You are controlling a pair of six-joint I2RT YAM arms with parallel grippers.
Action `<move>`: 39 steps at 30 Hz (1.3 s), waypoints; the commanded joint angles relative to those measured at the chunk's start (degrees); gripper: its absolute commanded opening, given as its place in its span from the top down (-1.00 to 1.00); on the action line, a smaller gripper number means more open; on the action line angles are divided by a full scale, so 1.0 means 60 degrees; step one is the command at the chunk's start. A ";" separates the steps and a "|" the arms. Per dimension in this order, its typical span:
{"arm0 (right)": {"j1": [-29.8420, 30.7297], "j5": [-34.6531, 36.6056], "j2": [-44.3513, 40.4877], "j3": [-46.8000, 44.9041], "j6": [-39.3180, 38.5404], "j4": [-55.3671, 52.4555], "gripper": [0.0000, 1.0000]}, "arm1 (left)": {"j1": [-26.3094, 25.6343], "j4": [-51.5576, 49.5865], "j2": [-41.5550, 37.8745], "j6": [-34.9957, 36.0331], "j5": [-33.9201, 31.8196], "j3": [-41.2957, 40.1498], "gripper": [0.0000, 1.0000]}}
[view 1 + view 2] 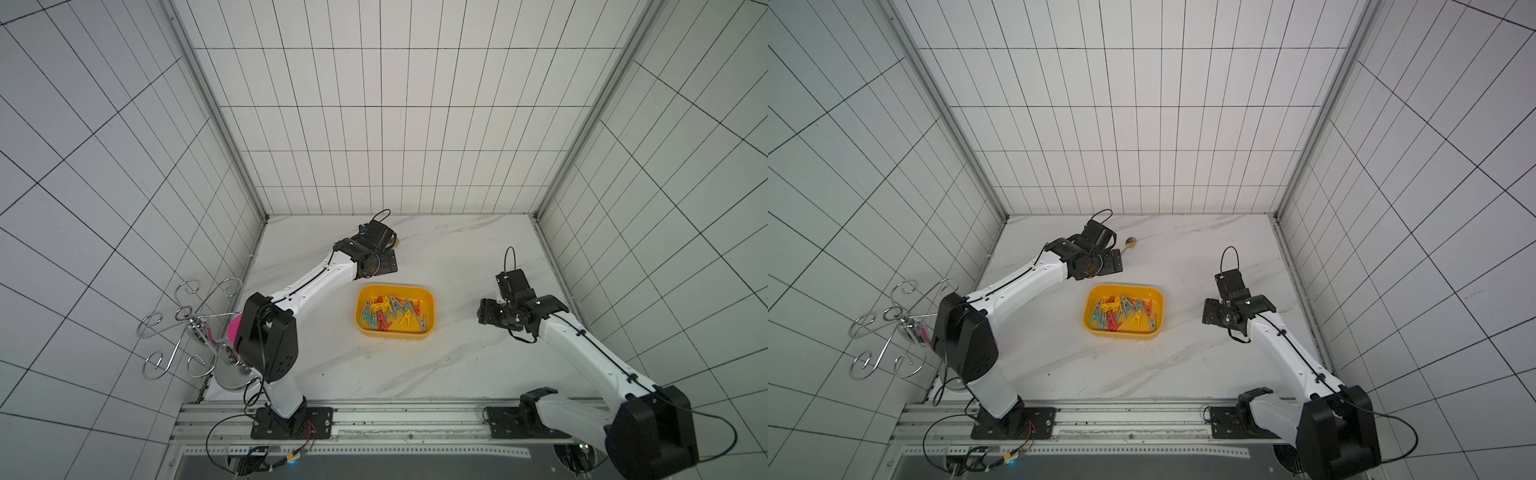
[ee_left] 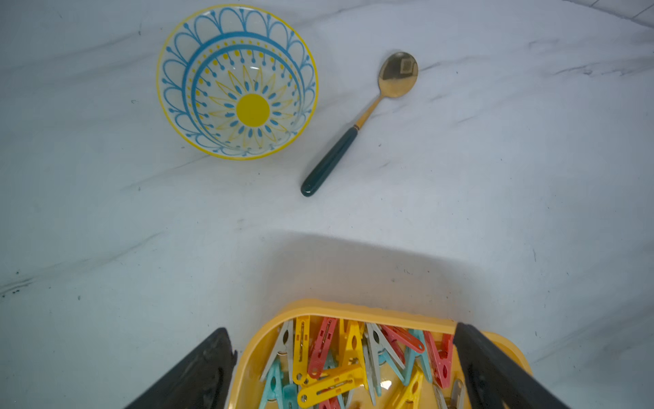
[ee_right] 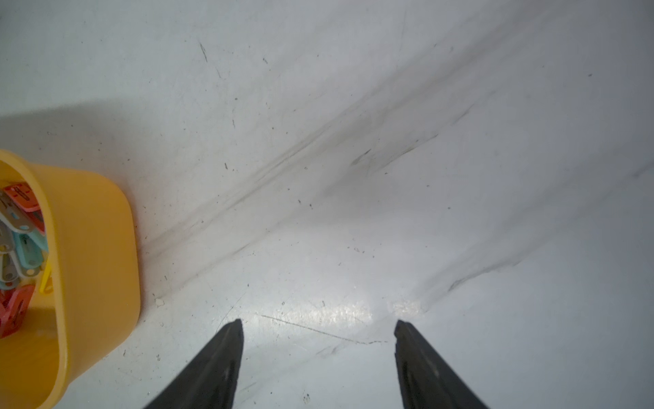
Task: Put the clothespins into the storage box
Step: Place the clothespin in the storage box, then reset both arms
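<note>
From my station I see the storage box (image 1: 395,335) sitting near the middle of the marbled surface (image 1: 457,353), between the two arms in both top views. The clothespins (image 1: 390,316) lie inside it in a loose heap of red, yellow, teal and grey, some crossing over others; every one I can make out is in the box. The left fingers (image 2: 205,371) stand wide apart with nothing between them. In the left wrist view one hangs over the surface just outside the box's rounded corner and the other sits over its rim, so the pile of pegs shows in the gap. In a top view that arm reaches to the far side of the box (image 1: 1125,336), close to its back rim. Beyond it on the surface are a round bowl (image 2: 177,81) patterned in blue and yellow and, just beside it but not touching, a spoon (image 2: 357,124) with a gold head and dark green handle. The right fingers (image 3: 216,368) are also spread and empty, over bare surface beside the box's right-hand end, its yellow wall showing at the edge of the right wrist view. A chrome rack (image 1: 189,316) with curled hooks stands by the left arm's base.
</note>
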 commanded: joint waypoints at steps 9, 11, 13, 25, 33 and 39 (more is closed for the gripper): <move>-0.1379 0.1930 0.0184 -0.0017 -0.0082 0.2091 -0.98 | 0.2268 0.3929 -0.1865 0.3844 0.0209 -0.3413 -0.97; -0.1377 0.1948 0.0166 -0.0142 0.0201 0.2460 -0.98 | 0.2622 0.4697 -0.2119 0.4272 0.0175 -0.4137 -0.97; -0.1379 0.1776 0.0247 -0.0269 0.0368 0.2847 -0.98 | 0.2938 0.5898 -0.2559 0.4743 0.0128 -0.5136 -0.97; -0.1349 0.1348 0.1456 -0.0223 0.0557 0.4100 -0.98 | 0.3705 0.9824 -0.2000 0.5301 -0.1352 -0.7142 -0.97; -0.1364 0.1739 0.1516 -0.0312 -0.0002 0.4386 -0.98 | 0.4120 1.2464 -0.1326 0.5883 -0.1755 -0.7903 -0.98; -0.1371 0.1953 0.1415 -0.0760 -0.0011 0.5333 -0.98 | 0.5271 1.3013 -0.1737 0.4886 -0.0153 -0.8567 -0.98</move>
